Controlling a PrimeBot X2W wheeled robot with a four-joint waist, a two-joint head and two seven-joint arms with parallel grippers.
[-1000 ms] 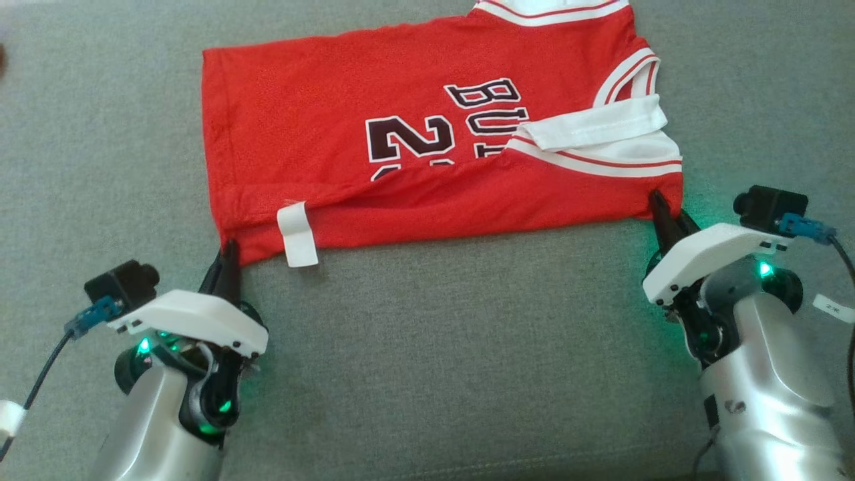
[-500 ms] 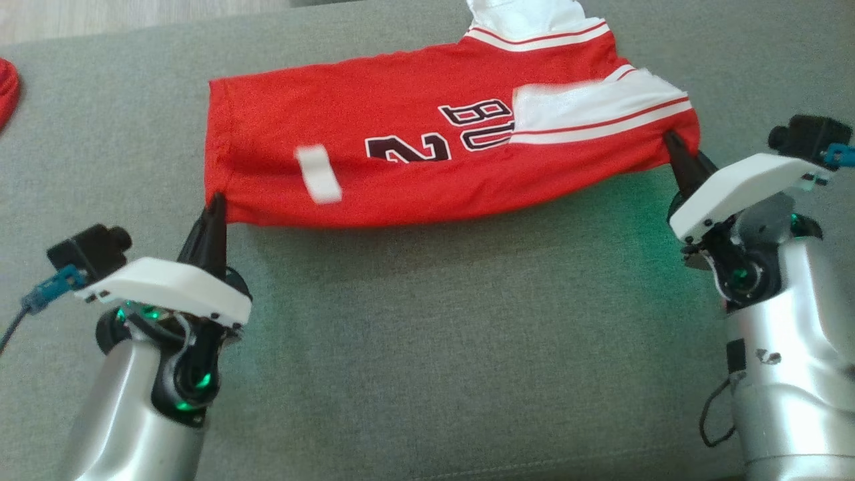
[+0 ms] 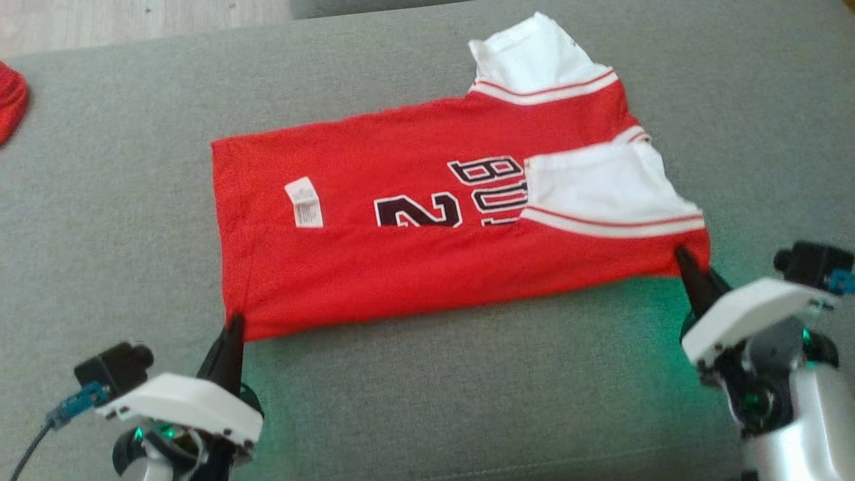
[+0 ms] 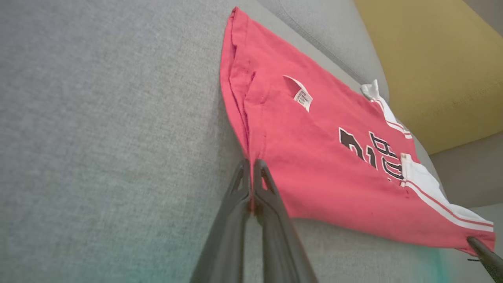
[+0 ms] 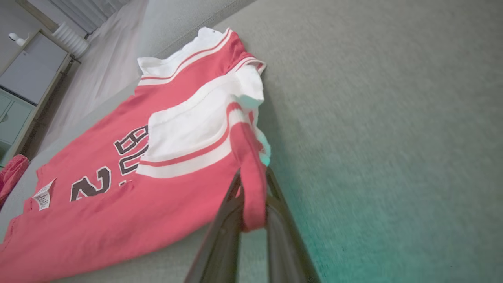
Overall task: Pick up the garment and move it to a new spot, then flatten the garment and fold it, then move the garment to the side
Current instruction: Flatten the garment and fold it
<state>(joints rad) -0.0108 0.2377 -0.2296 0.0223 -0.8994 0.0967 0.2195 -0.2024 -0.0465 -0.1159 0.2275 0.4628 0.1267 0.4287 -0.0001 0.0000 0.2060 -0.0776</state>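
The garment (image 3: 427, 260) is a red jersey with white trim, black lettering and a white care label, lying partly folded on the grey sofa cushion (image 3: 467, 387). My left gripper (image 3: 234, 325) is shut on its near left hem corner; in the left wrist view the fingers (image 4: 251, 184) pinch the red edge of the garment (image 4: 314, 165). My right gripper (image 3: 682, 257) is shut on the near right corner by the white-trimmed armhole. In the right wrist view a red fold of the garment (image 5: 157, 188) sits clamped in the right gripper (image 5: 253, 177).
A second red cloth (image 3: 10, 100) lies at the far left edge of the cushion. A yellow cushion (image 4: 432, 59) stands behind the sofa seat. Wooden floor (image 3: 133, 20) shows beyond the back edge. Bare grey fabric lies in front of the garment.
Both grippers lifted the near edge, carried it over the jersey's middle and came back toward me, so the folded flap is now wider and the care label lies on top.
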